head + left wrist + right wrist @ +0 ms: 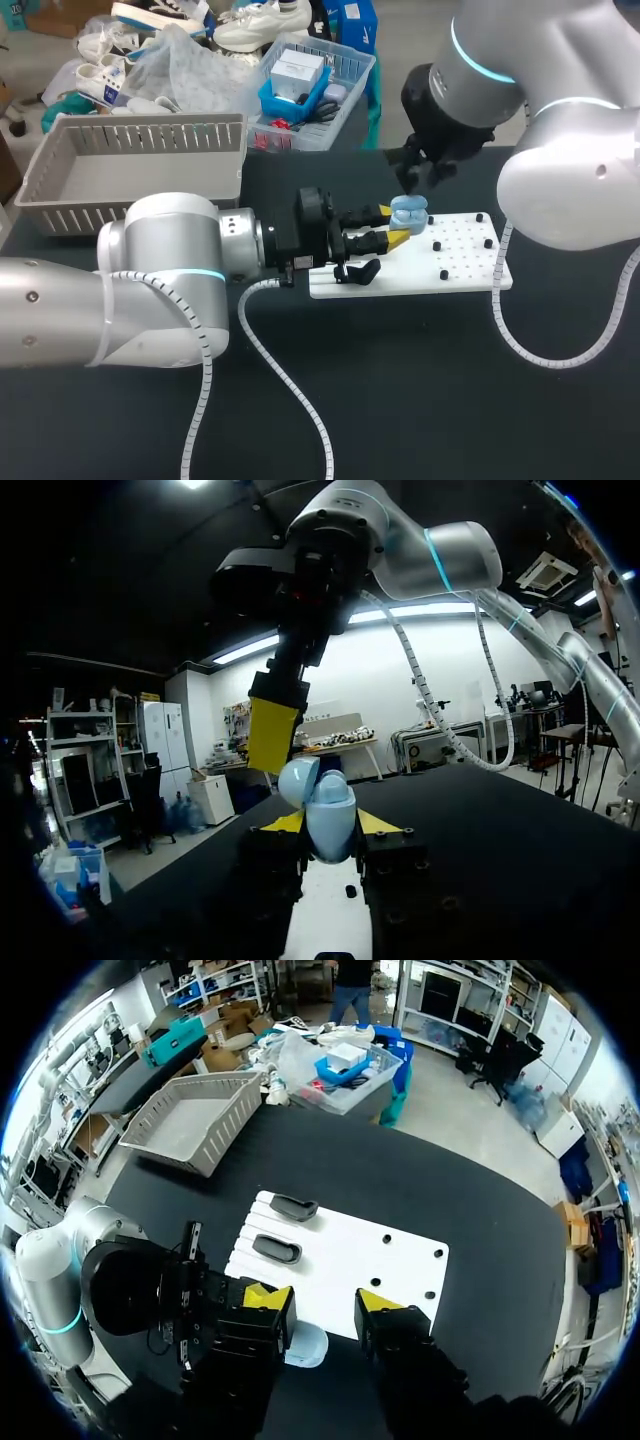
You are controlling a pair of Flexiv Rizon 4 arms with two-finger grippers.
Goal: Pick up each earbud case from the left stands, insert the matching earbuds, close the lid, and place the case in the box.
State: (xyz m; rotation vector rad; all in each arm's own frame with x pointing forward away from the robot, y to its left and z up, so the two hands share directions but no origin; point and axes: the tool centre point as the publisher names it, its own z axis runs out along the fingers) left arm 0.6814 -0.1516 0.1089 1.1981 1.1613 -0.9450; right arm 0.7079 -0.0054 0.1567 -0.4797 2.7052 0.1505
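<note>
Left claw (393,226) pinches the pale blue earbud case (410,212), lid open, over the white board (470,272), just off the centre of the table (400,400) toward 1 o'clock. Right claw (324,1300) hangs spread directly above, one yellow tip beside the lid. My worry is that this tip knocks the lid shut or twists the case askew. The grey box (60,215) sits at 10 o'clock.

earbud case (409,212) above board (465,285), stands (277,1249) on its left end, box (140,128) behind-left
</note>
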